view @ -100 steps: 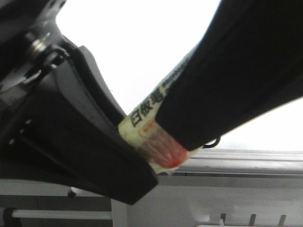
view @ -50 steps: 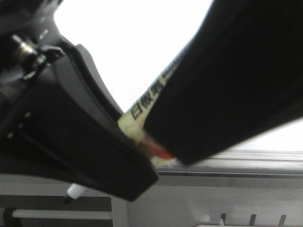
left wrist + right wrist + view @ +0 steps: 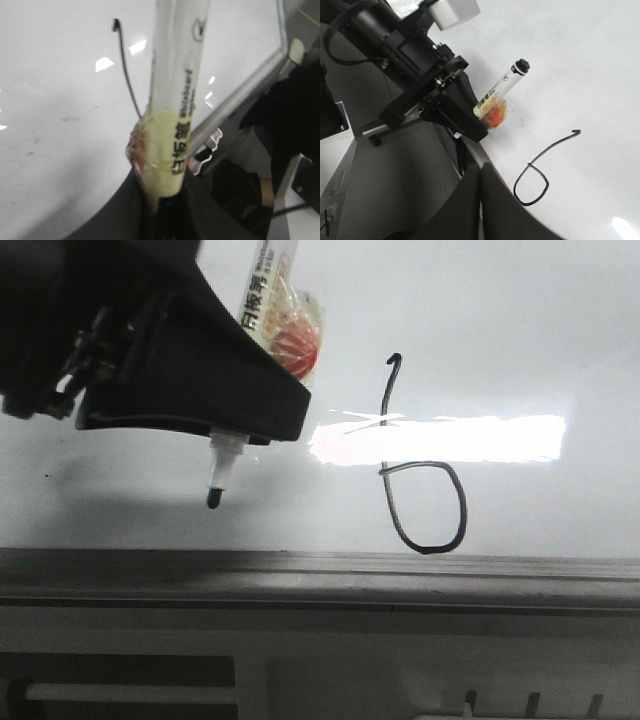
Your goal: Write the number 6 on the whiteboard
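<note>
The number 6 (image 3: 384, 400) is a thin black line on the glossy whiteboard (image 3: 500, 330), with a hooked stem and a loop near the grey frame rail (image 3: 320, 575). My left gripper (image 3: 215, 405) is shut on a white marker (image 3: 262, 290) wrapped in yellowish tape with a red patch. Its dark tip (image 3: 214, 498) points down, left of the 6; whether it touches the board I cannot tell. The left wrist view shows the marker (image 3: 176, 115) and the stem (image 3: 125, 65). My right gripper (image 3: 481, 187) is shut and empty beside the loop (image 3: 547, 185).
A bright glare band (image 3: 440, 438) crosses the 6's stem. Below the frame rail is grey table structure with slots (image 3: 530, 705). In the right wrist view the left arm (image 3: 415, 65) hangs over the board's edge. Dark items (image 3: 240, 185) lie beyond the board's rail.
The left gripper with the marker, which filled the front view close to the camera, has moved away to the upper left. The finished 6 and the board now show.
</note>
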Tool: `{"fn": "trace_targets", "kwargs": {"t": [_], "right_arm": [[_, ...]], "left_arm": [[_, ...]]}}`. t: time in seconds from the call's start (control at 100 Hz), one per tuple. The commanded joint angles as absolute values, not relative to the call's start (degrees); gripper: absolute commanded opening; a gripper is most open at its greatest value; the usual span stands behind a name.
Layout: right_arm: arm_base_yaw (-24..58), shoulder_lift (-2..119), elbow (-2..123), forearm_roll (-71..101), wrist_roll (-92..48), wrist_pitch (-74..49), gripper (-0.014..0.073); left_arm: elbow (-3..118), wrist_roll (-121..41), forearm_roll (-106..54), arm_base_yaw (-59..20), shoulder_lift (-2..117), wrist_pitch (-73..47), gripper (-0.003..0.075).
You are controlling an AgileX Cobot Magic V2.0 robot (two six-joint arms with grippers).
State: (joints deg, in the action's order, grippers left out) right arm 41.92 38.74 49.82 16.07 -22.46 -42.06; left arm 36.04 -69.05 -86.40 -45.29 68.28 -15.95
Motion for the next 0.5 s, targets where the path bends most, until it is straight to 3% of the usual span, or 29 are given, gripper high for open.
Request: {"fn": "trace_targets", "kwargs": {"t": [0.0, 0.49], "right_arm": [[41.1, 37.6, 51.7, 16.1, -22.0, -39.0, -0.0064], [41.1, 37.5, 51.7, 16.1, -19.6, -41.3, -0.0064]], "left_arm": [[37.4, -70.4, -94.5, -45.7, 69.0, -10.1, -0.0019], [39.8, -70.4, -97.0, -45.6, 76.3, -2.3, -0.0019]]}}
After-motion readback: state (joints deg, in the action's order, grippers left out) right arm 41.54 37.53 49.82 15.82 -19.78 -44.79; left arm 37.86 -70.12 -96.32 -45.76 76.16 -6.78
